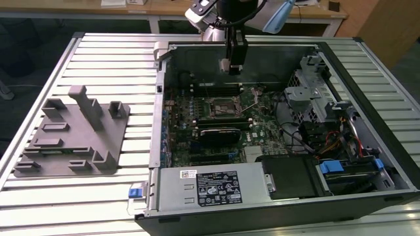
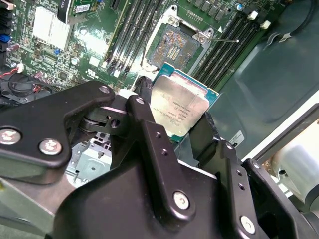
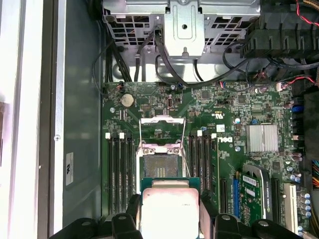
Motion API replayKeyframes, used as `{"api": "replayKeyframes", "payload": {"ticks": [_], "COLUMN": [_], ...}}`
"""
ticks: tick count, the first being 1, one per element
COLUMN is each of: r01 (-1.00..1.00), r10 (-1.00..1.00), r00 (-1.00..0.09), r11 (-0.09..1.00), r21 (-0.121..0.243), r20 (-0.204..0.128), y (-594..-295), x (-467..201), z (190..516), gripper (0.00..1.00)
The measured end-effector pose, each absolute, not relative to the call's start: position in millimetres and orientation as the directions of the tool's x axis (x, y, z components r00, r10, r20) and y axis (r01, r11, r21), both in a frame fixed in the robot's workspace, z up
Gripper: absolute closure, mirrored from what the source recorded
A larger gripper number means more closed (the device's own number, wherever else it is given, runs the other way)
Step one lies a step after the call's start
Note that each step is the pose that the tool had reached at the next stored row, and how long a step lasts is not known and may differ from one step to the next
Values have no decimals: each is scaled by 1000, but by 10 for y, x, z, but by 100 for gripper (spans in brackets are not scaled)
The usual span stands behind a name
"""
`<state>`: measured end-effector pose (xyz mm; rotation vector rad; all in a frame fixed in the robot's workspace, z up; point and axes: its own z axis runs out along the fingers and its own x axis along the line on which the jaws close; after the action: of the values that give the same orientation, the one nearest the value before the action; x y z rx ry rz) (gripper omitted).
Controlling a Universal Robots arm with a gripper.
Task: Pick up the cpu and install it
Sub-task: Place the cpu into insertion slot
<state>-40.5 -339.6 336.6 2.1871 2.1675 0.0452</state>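
A slatted metal table (image 1: 98,59) carries an open computer case (image 1: 276,216) lying on its side, and a grey tray (image 1: 72,142) of blocks sits close beside it, toward the exterior view's left. Inside the case the green board (image 1: 259,130) (image 3: 234,114) (image 2: 89,59) covers the floor, with a grey power supply (image 1: 210,187) along the near wall and a tangle of cables and drive bays toward the exterior view's right. The arm (image 1: 223,14) comes down from beyond the far edge of the table, and its gripper (image 1: 233,66) (image 2: 174,112) (image 3: 169,209) hangs over the board, close to the far wall of the case. Rows of memory slots (image 3: 119,169) flank the socket (image 1: 222,107) (image 2: 177,47) (image 3: 162,164), which stands open: its metal frame is swung up and its gold contact field is bare. A finned heatsink (image 3: 261,138) (image 2: 47,27) sits on the board to one side of the slots. The cpu (image 2: 179,107) (image 3: 169,211) is pinched between the two black fingers (image 3: 132,206), which press on opposite edges, its silver top facing both wrist cameras and a green rim showing round it. It hangs in the air above the board, just beside the socket and not in it; in the first wrist view its edge overlaps the socket's near side. A round coin cell (image 3: 127,99) lies on the board beyond the socket frame.
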Motion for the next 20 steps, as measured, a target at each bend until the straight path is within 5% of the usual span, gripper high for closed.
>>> {"api": "replayKeyframes", "payload": {"ticks": [20], "r01": [998], "r10": [1000], "r00": [10], "r11": [-8], "r21": [65], "r20": [-23], "y": [-3396], "x": [-405], "z": [3311], "gripper": [45]}}
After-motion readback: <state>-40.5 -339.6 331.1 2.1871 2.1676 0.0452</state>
